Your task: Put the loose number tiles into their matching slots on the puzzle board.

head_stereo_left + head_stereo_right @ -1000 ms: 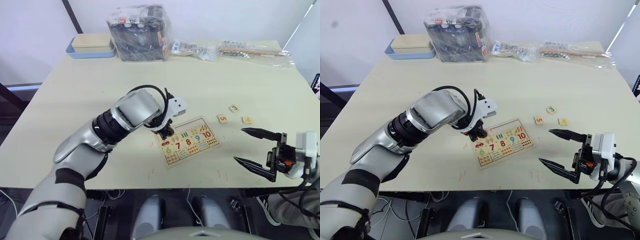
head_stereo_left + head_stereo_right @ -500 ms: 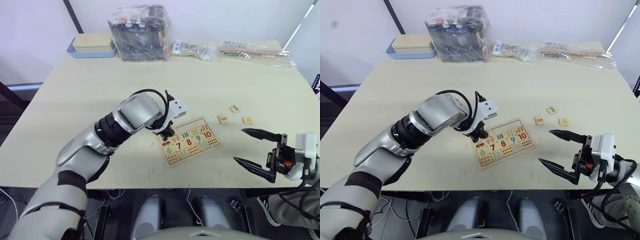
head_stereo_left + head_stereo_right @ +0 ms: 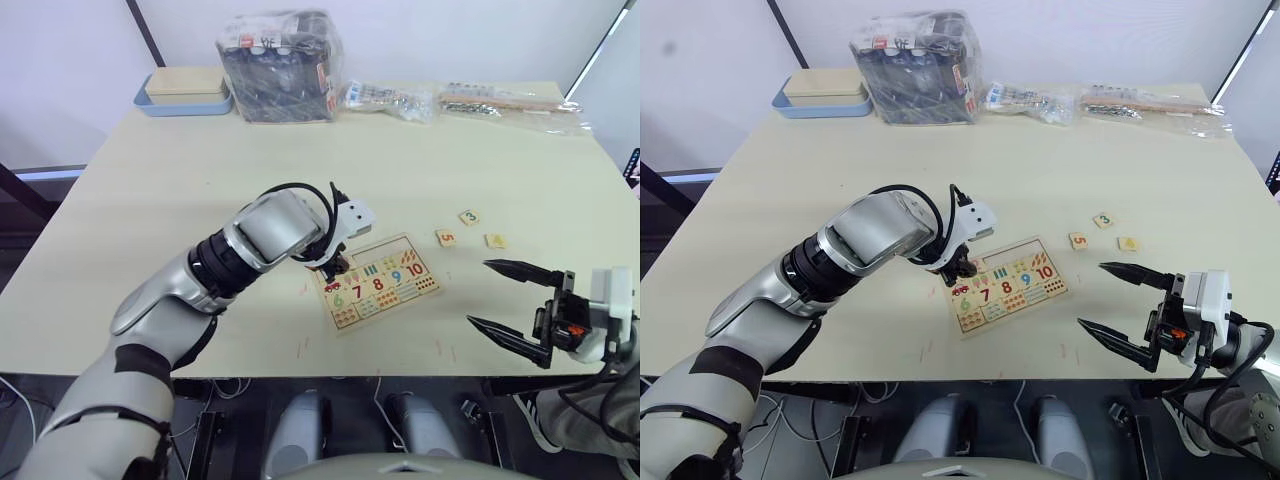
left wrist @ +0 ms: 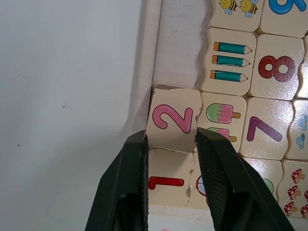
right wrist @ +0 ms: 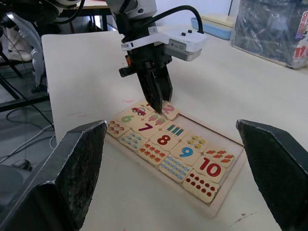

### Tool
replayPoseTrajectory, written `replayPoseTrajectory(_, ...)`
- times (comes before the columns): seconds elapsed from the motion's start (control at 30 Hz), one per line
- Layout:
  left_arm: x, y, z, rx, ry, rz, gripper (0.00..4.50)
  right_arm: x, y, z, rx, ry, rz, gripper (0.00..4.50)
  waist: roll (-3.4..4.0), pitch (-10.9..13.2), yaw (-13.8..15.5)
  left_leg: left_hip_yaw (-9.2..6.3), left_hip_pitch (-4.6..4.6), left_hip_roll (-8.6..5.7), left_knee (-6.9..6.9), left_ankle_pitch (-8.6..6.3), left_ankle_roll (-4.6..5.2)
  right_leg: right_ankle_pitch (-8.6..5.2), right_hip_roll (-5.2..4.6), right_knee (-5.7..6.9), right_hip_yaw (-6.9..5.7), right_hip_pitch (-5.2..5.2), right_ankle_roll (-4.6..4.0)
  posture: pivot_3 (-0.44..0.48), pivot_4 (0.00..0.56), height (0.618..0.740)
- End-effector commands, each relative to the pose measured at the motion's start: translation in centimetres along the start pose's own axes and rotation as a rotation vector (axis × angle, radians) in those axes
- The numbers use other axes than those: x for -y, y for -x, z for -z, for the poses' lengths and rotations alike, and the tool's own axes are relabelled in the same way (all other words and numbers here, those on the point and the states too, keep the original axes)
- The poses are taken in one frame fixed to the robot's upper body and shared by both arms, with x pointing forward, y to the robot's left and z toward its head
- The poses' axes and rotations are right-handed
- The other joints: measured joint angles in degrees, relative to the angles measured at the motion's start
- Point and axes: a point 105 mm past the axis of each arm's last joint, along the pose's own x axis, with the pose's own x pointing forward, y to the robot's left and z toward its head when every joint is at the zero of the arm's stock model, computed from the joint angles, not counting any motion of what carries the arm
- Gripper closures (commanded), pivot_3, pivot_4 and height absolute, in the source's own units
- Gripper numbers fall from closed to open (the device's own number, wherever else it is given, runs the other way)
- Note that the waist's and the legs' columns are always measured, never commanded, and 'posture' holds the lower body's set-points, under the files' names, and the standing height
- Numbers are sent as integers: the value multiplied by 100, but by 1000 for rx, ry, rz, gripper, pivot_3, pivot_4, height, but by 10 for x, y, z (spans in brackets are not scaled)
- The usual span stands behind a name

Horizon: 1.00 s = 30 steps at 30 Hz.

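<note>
The puzzle board lies near the table's middle, its lower rows filled with numbers 6 to 10 and counting pictures. My left gripper stands at the board's near-left end of the top row, shut on the pink number 2 tile, which sits slightly askew over its slot beside the red 1 tile. The neighbouring slot is bare. Three loose tiles lie right of the board: the 5, the 3 and a yellow-digit tile. My right gripper hovers open near the front right edge, holding nothing.
At the table's back stand a blue tray with a beige box, a plastic-wrapped dark pack and two clear bags of small parts. The table's front edge runs just below the board.
The left arm has shifted slightly while its gripper stays at the board's corner on the 2 tile. The right gripper has not moved.
</note>
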Motion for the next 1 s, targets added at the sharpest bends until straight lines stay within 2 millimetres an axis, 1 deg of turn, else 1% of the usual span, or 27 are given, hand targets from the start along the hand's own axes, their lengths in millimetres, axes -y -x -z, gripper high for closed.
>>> replayPoseTrajectory(0.03, 3, 2, -3, 17, -30, 4, 3495, -1, 0, -12, 28, 53, 0, 0, 0, 0, 0, 0, 0, 0, 0, 0, 0, 0, 0, 0, 0, 0, 0, 0, 150, 740)
replayPoseTrajectory(0.77, 2, 2, -3, 23, -43, 4, 3495, -1, 0, -10, 25, 44, 4, 0, 0, 0, 1, 0, 0, 0, 0, 0, 0, 0, 0, 0, 0, 0, 0, 0, 150, 740)
replayPoseTrajectory(0.8, 2, 2, -3, 23, -42, 4, 2477, -1, 0, -10, 25, 44, 4, 0, 0, 0, 0, 0, 0, 0, 0, 0, 0, 0, 0, 0, 0, 0, 0, 0, 150, 740)
replayPoseTrajectory(0.83, 2, 2, -3, 24, -42, 4, 2213, -1, 0, -10, 25, 44, 4, 0, 0, 0, 0, 0, 0, 0, 0, 0, 0, 0, 0, 0, 0, 0, 0, 0, 150, 740)
replayPoseTrajectory(0.87, 2, 2, -3, 24, -42, 3, 1729, -1, 0, -9, 25, 43, 4, 0, 0, 0, 0, 0, 0, 0, 0, 0, 0, 0, 0, 0, 0, 0, 0, 0, 150, 740)
replayPoseTrajectory(0.9, 2, 2, -3, 25, -41, 2, 1350, -2, 0, -9, 25, 43, 4, 0, 0, 0, 0, 0, 0, 0, 0, 0, 0, 0, 0, 0, -1, 0, 0, 0, 150, 740)
replayPoseTrajectory(0.93, 1, 2, -3, 25, -41, 1, 758, -2, 0, -9, 25, 43, 4, 0, 0, 0, 0, 0, 0, 0, 0, 0, 0, 0, 0, 0, 0, 0, 0, 0, 150, 740)
replayPoseTrajectory(1.0, 2, 2, -3, 30, -44, 1, 16, -2, 0, -9, 26, 43, 3, 0, 0, 0, 0, 0, 0, 0, 0, 0, 0, 0, 0, 0, 0, 0, 0, 0, 150, 740)
